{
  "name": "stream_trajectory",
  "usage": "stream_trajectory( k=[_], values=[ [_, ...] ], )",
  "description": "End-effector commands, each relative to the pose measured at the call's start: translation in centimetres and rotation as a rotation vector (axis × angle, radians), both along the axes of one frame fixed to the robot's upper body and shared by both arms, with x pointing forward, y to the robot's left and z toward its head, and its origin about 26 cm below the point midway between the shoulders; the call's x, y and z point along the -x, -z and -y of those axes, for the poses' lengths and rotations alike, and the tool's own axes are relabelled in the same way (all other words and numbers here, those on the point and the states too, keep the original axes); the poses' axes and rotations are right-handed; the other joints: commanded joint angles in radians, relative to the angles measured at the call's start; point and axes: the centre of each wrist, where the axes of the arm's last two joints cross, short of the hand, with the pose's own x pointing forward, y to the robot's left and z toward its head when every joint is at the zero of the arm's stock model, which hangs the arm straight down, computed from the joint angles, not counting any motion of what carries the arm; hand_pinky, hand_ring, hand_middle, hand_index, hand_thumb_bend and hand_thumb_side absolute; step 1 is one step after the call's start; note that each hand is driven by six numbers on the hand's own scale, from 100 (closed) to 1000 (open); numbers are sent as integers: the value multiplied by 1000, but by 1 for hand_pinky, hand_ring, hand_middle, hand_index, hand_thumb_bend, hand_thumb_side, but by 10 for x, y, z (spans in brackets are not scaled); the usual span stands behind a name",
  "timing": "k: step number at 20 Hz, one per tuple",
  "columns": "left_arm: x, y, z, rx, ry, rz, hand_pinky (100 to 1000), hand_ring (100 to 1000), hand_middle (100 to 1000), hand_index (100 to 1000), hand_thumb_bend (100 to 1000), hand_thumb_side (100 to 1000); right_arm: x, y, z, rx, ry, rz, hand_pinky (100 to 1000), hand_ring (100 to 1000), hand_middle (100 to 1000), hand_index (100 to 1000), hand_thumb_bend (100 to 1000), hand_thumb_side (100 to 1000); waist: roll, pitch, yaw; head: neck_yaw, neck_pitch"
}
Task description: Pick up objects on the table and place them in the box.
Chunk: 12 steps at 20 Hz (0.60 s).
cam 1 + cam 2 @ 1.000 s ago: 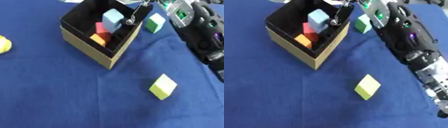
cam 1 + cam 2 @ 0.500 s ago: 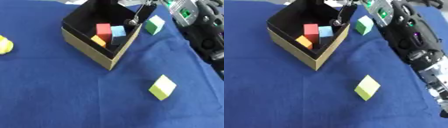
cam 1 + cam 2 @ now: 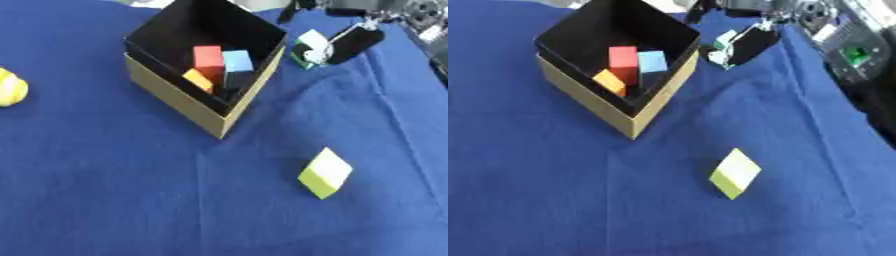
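An open cardboard box [image 3: 175, 98] with a black inside stands at the upper middle of the blue cloth. In it lie a red block [image 3: 207, 56], a light blue block [image 3: 236, 61] and an orange block [image 3: 198, 80]. Just right of the box's far corner sits a green and white cube [image 3: 307, 48]. My right hand [image 3: 354, 41] hovers over that cube, open, one dark finger beside the cube and holding nothing. A yellow-green block [image 3: 325, 173] lies alone at the lower right. My left hand shows in no view.
A yellow rounded thing [image 3: 9, 87] lies at the left edge. My right forearm [image 3: 855, 55], black with a green light, fills the upper right corner. Blue cloth [image 3: 114, 190] covers the whole table.
The light blue block, held over the box a second ago, now lies inside beside the red block. My right hand has let go and drawn back toward the green and white cube.
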Motion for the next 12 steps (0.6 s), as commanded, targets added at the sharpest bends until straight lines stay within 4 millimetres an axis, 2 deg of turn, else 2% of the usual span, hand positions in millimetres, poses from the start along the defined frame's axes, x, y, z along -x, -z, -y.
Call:
stream_trajectory(
  k=[1,7,12],
  values=[
    [3,-11,-2,-25,-8,39,814,853,835,897,274,730,35,-13,-2,35,-61,72,878,900,806,879,173,349,10,-19,-2,4,1],
    [2,-12,-1,-22,-2,43,814,853,835,897,274,729,37,34,20,146,-131,-22,880,913,827,899,242,341,21,-16,-5,10,2],
    [3,-11,-2,-19,-5,42,813,853,835,897,275,729,39,60,31,175,-120,-43,886,929,853,915,277,323,24,-16,-6,15,2]
  ],
)
